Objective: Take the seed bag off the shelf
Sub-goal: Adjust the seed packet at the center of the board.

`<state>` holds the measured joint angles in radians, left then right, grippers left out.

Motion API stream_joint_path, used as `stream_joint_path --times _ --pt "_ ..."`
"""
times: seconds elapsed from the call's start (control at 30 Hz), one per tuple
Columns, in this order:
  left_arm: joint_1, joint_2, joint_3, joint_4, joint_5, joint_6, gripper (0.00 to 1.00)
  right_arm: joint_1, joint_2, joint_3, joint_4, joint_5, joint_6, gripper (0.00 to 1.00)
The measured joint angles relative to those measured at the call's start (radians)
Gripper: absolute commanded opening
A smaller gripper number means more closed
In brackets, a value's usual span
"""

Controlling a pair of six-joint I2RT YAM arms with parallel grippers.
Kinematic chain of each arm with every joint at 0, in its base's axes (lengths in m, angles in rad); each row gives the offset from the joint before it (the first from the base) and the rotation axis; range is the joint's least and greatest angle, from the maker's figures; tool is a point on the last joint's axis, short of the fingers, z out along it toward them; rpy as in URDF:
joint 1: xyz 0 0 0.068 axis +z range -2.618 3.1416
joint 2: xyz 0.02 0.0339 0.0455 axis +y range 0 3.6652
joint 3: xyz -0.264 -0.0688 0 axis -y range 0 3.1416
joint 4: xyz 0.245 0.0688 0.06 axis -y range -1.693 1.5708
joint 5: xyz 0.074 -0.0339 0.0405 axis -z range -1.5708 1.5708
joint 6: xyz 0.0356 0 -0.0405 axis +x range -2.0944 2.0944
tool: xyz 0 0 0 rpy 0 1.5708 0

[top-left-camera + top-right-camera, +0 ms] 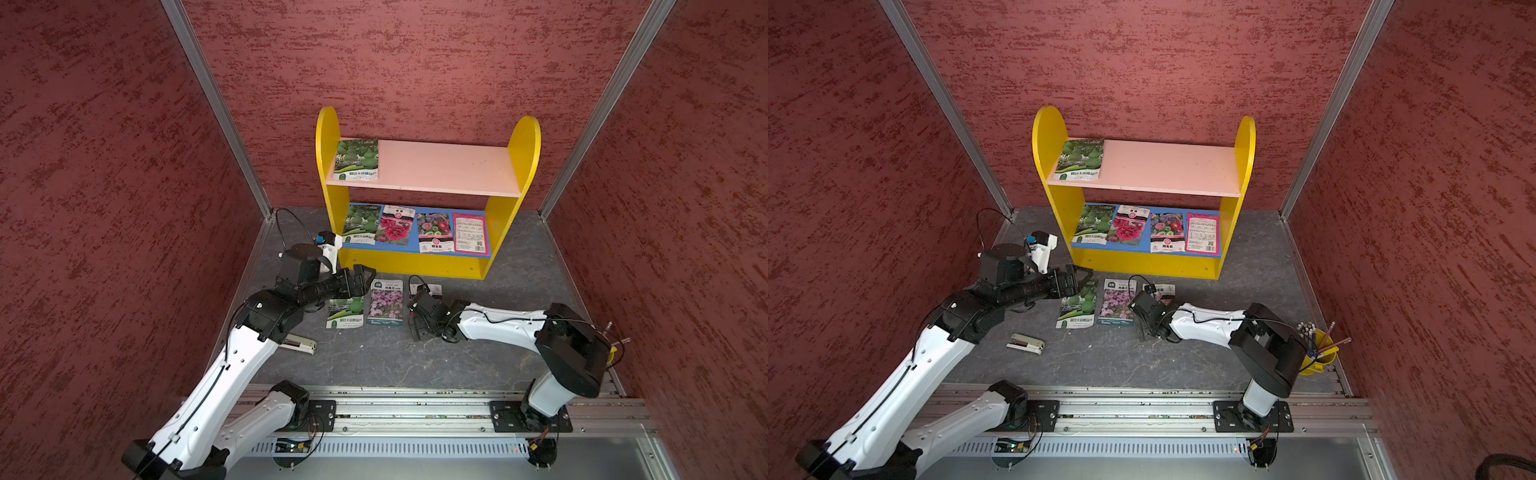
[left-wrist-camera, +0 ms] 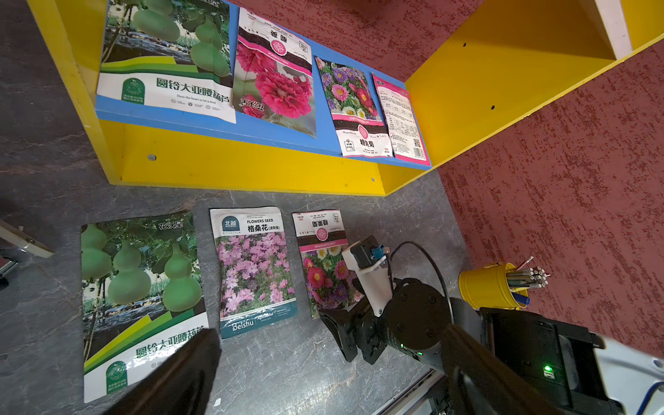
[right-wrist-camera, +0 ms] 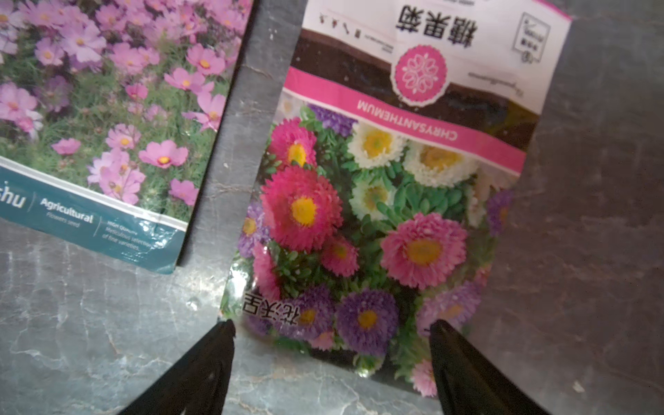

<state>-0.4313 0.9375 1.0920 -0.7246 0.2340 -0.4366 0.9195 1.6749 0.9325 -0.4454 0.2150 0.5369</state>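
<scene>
The shelf [image 1: 440, 166] [image 1: 1163, 166] stands against the back wall. A green gourd seed bag [image 1: 356, 160] [image 1: 1079, 160] lies at the left end of its pink upper board. Several more seed bags [image 1: 415, 228] [image 2: 273, 72] lie side by side on the blue lower board. Three bags lie on the floor before the shelf: gourd [image 2: 140, 287], pink cosmos [image 2: 255, 269] and chrysanthemum [image 3: 388, 201] [image 2: 323, 258]. My left gripper [image 1: 359, 275] hangs open over the gourd bag's far end, by the shelf's left front corner. My right gripper [image 3: 332, 327] [image 1: 415, 318] is open, its fingertips straddling the chrysanthemum bag's near edge.
A stapler [image 1: 299, 344] [image 1: 1025, 344] lies on the floor under the left arm. A yellow cup of pencils [image 1: 1316, 353] [image 2: 492, 287] stands by the right wall behind the right arm. Red walls close in three sides, and a metal rail [image 1: 415, 411] runs along the front.
</scene>
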Motion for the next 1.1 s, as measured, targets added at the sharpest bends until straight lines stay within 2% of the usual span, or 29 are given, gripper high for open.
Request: stream_joint_path --times 0.37,1.1 --pt "0.032 0.001 -0.015 0.008 0.016 0.0 1.0 -0.032 0.025 0.017 0.017 -0.013 -0.065 0.85" --pt "0.051 0.006 -0.026 0.029 0.035 0.0 1.0 -0.134 0.076 0.037 0.091 -0.124 -0.221 0.81"
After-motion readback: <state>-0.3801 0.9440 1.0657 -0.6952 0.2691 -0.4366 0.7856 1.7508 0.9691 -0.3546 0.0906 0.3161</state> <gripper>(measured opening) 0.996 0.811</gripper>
